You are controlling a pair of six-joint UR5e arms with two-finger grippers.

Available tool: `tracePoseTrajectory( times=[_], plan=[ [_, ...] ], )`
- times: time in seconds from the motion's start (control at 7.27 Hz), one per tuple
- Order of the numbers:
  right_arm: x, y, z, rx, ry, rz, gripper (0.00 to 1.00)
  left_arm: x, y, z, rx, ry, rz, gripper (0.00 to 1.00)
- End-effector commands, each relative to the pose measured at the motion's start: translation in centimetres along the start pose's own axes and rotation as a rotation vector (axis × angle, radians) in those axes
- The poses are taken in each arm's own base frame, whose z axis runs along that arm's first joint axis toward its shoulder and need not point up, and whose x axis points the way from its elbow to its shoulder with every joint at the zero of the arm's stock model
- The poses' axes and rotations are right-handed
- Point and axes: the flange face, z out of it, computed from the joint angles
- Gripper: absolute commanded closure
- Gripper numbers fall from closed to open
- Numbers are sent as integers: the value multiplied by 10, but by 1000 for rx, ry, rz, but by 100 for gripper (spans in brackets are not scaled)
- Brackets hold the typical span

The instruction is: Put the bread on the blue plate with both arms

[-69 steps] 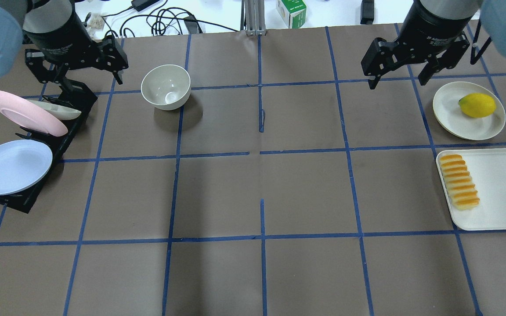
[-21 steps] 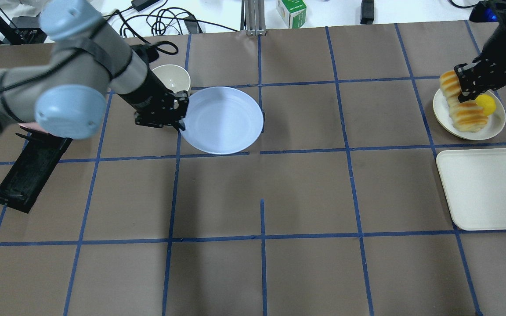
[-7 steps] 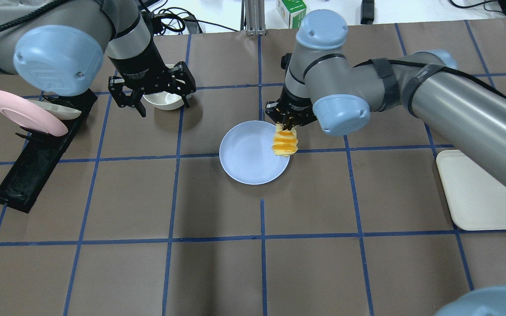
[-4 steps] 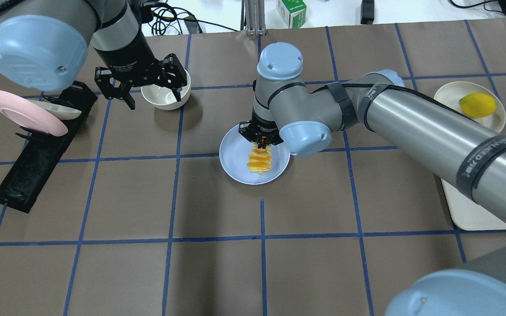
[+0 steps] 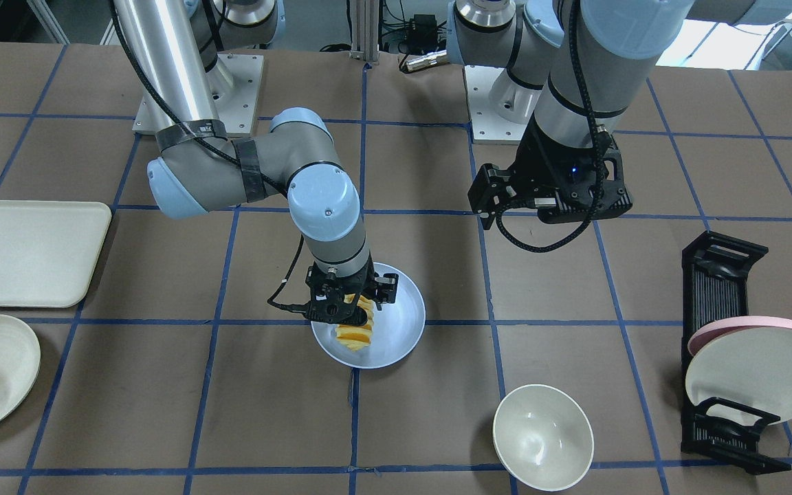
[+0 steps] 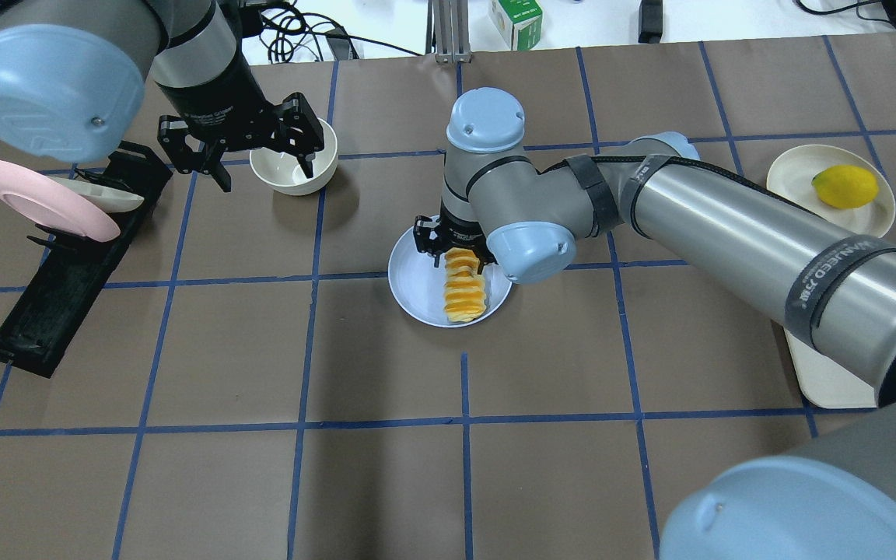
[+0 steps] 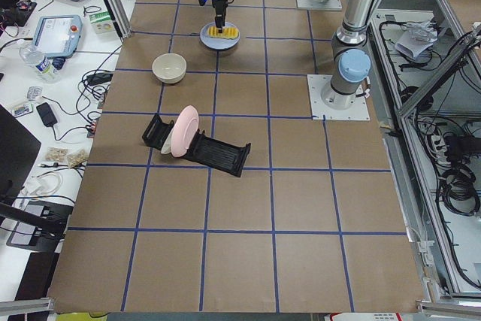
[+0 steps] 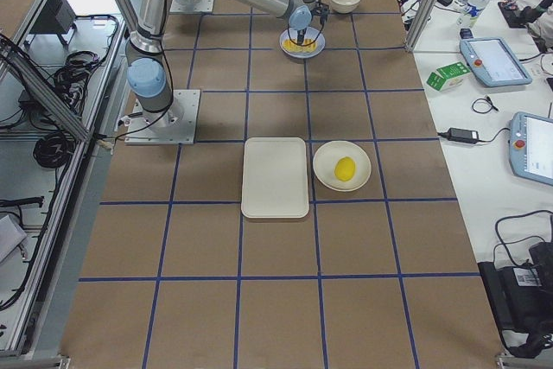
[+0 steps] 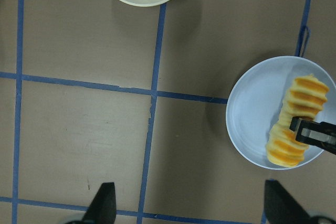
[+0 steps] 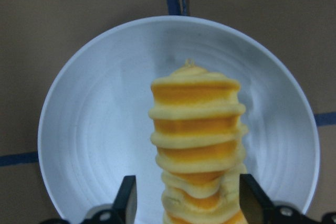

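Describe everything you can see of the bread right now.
The bread is a short row of joined slices, orange-yellow crusts over pale cream sides, toy-like and soft-looking. It appears to lie lengthwise on the blue plate, within its rim, crusts up. The right gripper straddles it toward one end, jaws spread: a gap shows on one side, and the other side looks close to touching. Nothing else touches it.
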Motion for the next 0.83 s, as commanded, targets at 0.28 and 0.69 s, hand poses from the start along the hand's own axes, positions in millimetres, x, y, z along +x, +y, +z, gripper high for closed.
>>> tracePoseTrajectory(
  times=[0.28, 0.69],
  plan=[
    [101, -54, -146, -2, 52, -126, 0, 0, 1, 3, -5, -1, -12, 0],
    [148, 3, -267, 84, 142, -185, 0, 0, 1, 1, -1, 1, -3, 0]
  ],
)
